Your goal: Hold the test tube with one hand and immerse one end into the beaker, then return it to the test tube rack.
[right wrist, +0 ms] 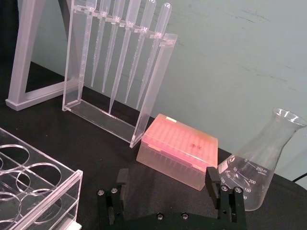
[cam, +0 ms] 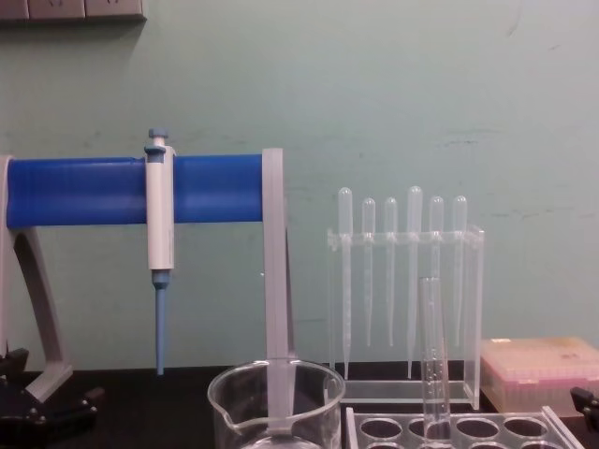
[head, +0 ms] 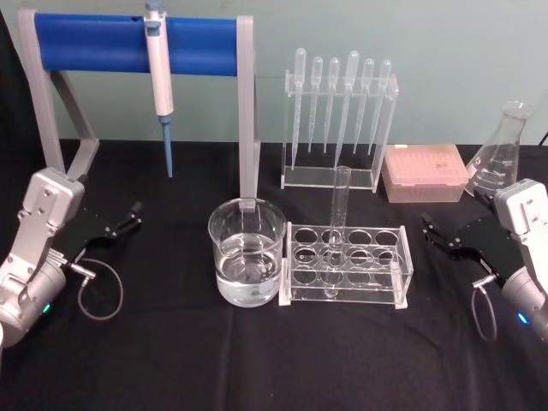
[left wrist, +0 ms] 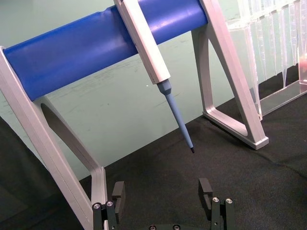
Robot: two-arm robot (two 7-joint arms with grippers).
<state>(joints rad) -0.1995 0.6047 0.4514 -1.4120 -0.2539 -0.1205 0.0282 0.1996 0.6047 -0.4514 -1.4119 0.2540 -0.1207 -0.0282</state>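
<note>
The test tube (head: pixel 340 218) stands upright in a clear rack (head: pixel 402 276) at mid-table, and it also rises from the rack in the chest view (cam: pixel 433 355). To its left is the beaker (head: pixel 247 253), partly filled with clear liquid; its rim shows low in the chest view (cam: pixel 276 404). My left gripper (head: pixel 130 217) rests open at the far left, away from both. From its wrist view the left gripper (left wrist: pixel 162 191) holds nothing. My right gripper (head: pixel 430 229) sits open just right of the rack, with nothing between the fingers (right wrist: pixel 212 178).
A grey stand with a blue bar (head: pixel 128 41) holds a white-and-blue pipette (head: pixel 160 86) at the back left. Behind the rack are several plastic pipettes in a clear holder (head: pixel 338 111), a pink tip box (head: pixel 424 171) and a conical flask (head: pixel 501 154).
</note>
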